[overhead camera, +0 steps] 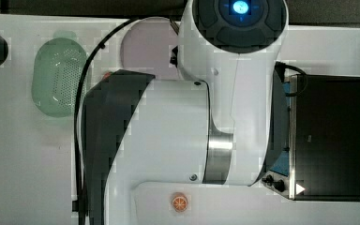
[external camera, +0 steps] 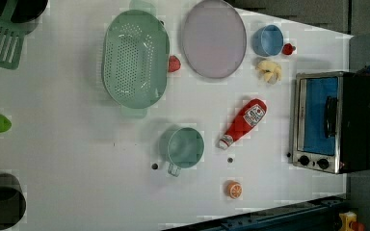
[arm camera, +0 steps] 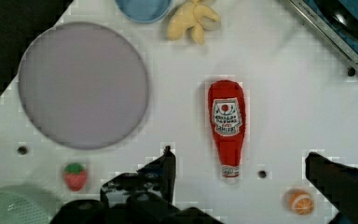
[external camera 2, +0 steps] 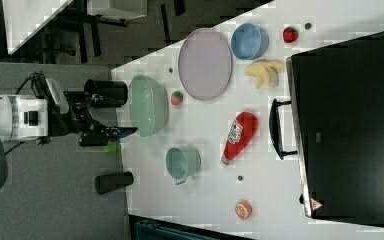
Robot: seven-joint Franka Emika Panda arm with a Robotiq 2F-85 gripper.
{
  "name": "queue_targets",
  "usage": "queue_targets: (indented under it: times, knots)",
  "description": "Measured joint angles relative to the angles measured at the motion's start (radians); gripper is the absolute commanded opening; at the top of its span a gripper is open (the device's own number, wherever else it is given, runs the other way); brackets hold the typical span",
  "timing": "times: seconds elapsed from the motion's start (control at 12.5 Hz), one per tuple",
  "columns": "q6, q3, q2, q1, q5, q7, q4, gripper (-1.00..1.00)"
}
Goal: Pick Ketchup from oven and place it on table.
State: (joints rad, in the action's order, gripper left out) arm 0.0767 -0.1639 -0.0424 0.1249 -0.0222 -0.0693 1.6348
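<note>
The ketchup (external camera: 244,122) lies flat on the white table (external camera: 77,159), a little in front of the oven (external camera: 330,122), its white cap pointing away from the oven door. The oven's blue glass door looks closed. In the wrist view the ketchup (arm camera: 226,126) lies lengthwise between the two spread fingers of my gripper (arm camera: 238,156), well below them. My gripper (external camera 2: 125,132) hangs high above the table in the right view, open and holding nothing. The arm covers the middle of the top view, with the oven (overhead camera: 330,138) at the top view's right.
Around the ketchup stand a teal cup (external camera: 183,147), an orange half (external camera: 233,189), a banana (external camera: 269,70), a blue bowl (external camera: 267,40) and a lilac plate (external camera: 214,38). A green colander (external camera: 135,57) and a strawberry (external camera: 173,63) lie further off.
</note>
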Motion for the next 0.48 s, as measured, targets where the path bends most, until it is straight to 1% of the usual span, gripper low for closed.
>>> queue_targets:
  times: [0.08, 0.16, 0.24, 0.4, 0.48]
  knots:
    - [-0.008, -0.002, 0.008, 0.006, 0.029, -0.001, -0.003, 1.0]
    - [-0.046, -0.011, 0.012, 0.009, 0.03, -0.001, -0.015, 1.0]
    - [-0.068, -0.003, 0.016, -0.004, 0.06, -0.001, -0.021, 1.0]
    - [-0.082, -0.013, 0.016, -0.003, 0.061, -0.011, -0.029, 1.0]
    - [-0.08, -0.021, 0.007, 0.002, 0.043, -0.013, -0.044, 1.0]
